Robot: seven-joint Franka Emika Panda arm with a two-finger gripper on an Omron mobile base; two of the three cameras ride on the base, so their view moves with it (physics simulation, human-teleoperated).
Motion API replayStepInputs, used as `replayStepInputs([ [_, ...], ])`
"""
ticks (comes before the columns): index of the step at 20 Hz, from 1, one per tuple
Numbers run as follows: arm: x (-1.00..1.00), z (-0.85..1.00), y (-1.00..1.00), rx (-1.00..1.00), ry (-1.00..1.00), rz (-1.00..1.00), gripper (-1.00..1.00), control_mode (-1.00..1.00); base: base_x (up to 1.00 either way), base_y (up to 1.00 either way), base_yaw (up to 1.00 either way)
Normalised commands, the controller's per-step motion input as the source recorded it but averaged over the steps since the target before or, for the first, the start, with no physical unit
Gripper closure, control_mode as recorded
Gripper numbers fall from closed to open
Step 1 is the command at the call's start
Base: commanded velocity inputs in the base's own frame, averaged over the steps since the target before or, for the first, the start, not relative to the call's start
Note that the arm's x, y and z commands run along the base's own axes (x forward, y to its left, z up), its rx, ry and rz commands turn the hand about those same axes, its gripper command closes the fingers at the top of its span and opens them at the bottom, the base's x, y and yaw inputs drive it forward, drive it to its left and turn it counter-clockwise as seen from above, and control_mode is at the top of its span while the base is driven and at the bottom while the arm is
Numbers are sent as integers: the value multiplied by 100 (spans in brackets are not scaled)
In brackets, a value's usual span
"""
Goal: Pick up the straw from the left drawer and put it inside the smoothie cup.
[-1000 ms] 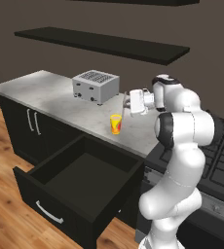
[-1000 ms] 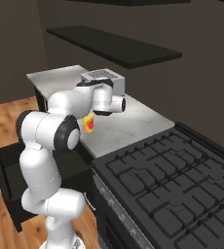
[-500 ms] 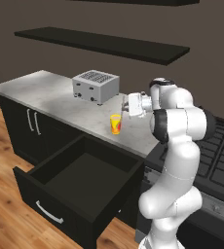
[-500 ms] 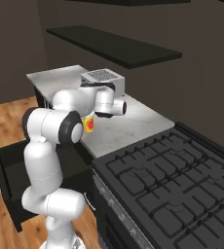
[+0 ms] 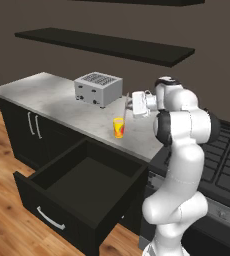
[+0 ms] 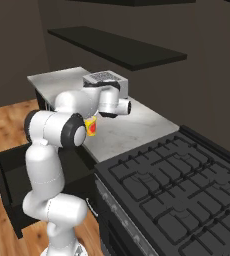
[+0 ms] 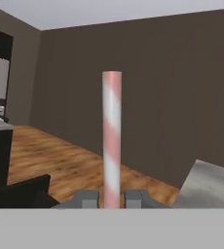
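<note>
Straw [image 7: 112, 141] pink-and-white striped, pinched in hand [image 7: 111, 198].

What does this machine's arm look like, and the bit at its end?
The arm is glossy white, built of fat rounded segments with dark bands at the joints. Its tool is a small white block with two short grey fingers. No loose cables or markings show.

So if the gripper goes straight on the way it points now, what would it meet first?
Probably nothing nearby. The gripper, its jaws shut on the straw, points level across the room; past the straw come open floor and a far brown wall, though depth is unclear.
</note>
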Motion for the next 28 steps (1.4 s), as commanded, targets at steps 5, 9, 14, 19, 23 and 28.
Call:
replayStepInputs([
  [5,29,-3,1,0,0,0,100,-100,0,0,0],
  [9,26,-18,0,0,0,0,100,-100,0,0,0],
  [14,28,-17,0,0,0,0,100,-100,0,0,0],
  [19,31,-26,0,0,0,0,100,-100,0,0,0],
  [23,25,-25,0,0,0,0,100,-100,0,0,0],
  [28,21,-26,0,0,-1,0,100,-100,0,0,0],
])
